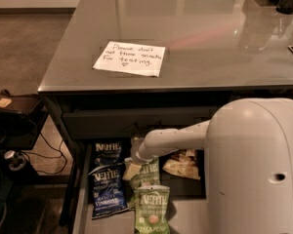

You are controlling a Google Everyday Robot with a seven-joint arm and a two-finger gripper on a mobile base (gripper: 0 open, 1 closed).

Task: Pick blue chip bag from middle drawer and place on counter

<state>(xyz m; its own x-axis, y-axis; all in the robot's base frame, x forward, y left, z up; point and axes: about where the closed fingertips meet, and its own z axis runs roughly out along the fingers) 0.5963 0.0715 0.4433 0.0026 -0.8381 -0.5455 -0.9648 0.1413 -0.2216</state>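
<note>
Spanning above and behind the gripper [133,169]: counter [210,43]. Middle drawer [81,199] open beneath it. Blue chip bag [107,190] lies flat on the drawer floor just left of the gripper, apart from it, long axis front-to-back. Gripper hangs over green Kettle bags [151,209]; open or closed, cannot tell. Judged: next move needs short leftward shift.

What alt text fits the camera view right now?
The robot's white arm reaches into the open middle drawer, its hand low among green Kettle bags, just right of the blue chip bag lying flat there. Above, a handwritten note lies on the grey counter.
</note>
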